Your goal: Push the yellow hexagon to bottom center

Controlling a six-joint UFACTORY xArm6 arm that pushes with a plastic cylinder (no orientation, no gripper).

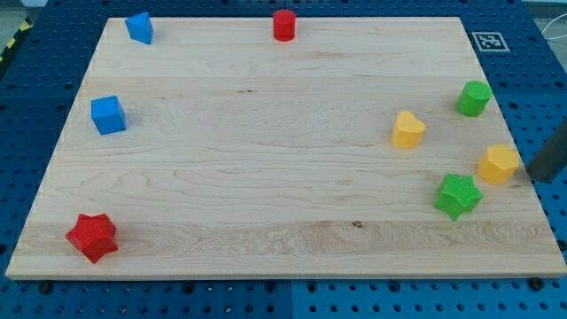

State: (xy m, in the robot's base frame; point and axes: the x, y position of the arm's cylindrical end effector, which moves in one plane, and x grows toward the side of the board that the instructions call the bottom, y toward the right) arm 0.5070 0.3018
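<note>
The yellow hexagon point(499, 164) lies near the board's right edge, about mid-height. My tip point(537, 174) is just to its right, at the board's edge, with a small gap between them. The dark rod runs up and off the view's right side. A green star point(458, 196) lies just below and left of the hexagon. A yellow heart point(408, 129) lies further to the left and a little higher.
A green block point(474, 97) sits above the hexagon near the right edge. A red cylinder point(283, 25) is at top centre. Two blue blocks lie at top left point(139, 27) and mid left point(108, 114). A red star point(91, 237) is at bottom left.
</note>
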